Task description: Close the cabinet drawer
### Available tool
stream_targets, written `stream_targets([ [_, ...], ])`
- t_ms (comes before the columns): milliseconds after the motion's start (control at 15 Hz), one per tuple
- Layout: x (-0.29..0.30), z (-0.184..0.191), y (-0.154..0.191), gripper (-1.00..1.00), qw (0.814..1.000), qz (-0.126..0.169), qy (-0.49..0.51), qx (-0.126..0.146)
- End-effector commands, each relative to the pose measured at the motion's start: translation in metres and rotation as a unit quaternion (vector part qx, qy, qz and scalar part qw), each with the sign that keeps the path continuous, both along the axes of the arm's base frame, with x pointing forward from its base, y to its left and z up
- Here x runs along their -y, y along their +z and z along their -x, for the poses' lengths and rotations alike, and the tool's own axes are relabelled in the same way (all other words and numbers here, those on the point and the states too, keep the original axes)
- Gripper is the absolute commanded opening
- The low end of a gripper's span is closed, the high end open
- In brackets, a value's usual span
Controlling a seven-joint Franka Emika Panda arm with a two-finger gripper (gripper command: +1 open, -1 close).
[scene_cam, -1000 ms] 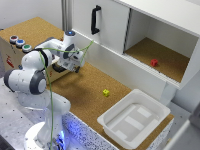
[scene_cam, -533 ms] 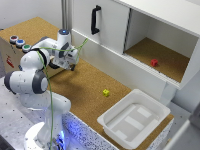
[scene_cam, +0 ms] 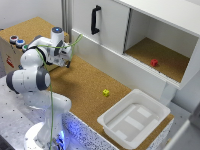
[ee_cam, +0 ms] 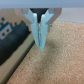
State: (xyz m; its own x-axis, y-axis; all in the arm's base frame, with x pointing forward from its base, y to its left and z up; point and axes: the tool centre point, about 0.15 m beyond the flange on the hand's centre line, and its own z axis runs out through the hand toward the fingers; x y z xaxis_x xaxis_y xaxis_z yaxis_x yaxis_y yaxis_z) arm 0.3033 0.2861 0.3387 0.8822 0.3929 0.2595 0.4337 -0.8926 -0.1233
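The cabinet drawer (scene_cam: 117, 66) is the wooden one with a black handle, in the button box at the exterior view's left; it stands out a little from the box. My gripper (scene_cam: 68, 62) hangs over the cork surface right at the drawer's front, by its black handle. In the wrist view the gripper (ee_cam: 41, 44) points down at the cork with its fingers (ee_cam: 39, 31) pressed together and nothing between them.
An upright white door with a black handle (scene_cam: 95, 20) is to the right of the drawer, on the white cabinet. A red cube (scene_cam: 154, 62) lies in the open compartment. A yellow cube (scene_cam: 106, 92) and a white plastic tub (scene_cam: 134, 118) sit on the cork. A button box (scene_cam: 17, 42) is at the left.
The gripper has moved a little toward the exterior view's left, along the cork near the drawer's front. The drawer has been pushed in.
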Motion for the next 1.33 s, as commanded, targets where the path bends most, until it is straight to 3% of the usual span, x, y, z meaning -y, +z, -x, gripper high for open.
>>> stream_targets([
  [0, 0.020, -0.026, -0.002, -1.00, 0.999, 0.030, -0.043, -0.015],
  [133, 0.038, -0.026, -0.001, -1.00, 0.997, 0.033, -0.061, -0.016],
  [200, 0.043, -0.025, -0.002, 1.00, 0.997, 0.037, -0.066, -0.017],
  [1000, 0.089, -0.013, -0.005, 1.00, 0.993, 0.065, -0.099, -0.021],
  [1267, 0.134, -0.009, -0.006, 1.00, 0.988, 0.076, -0.135, -0.025],
])
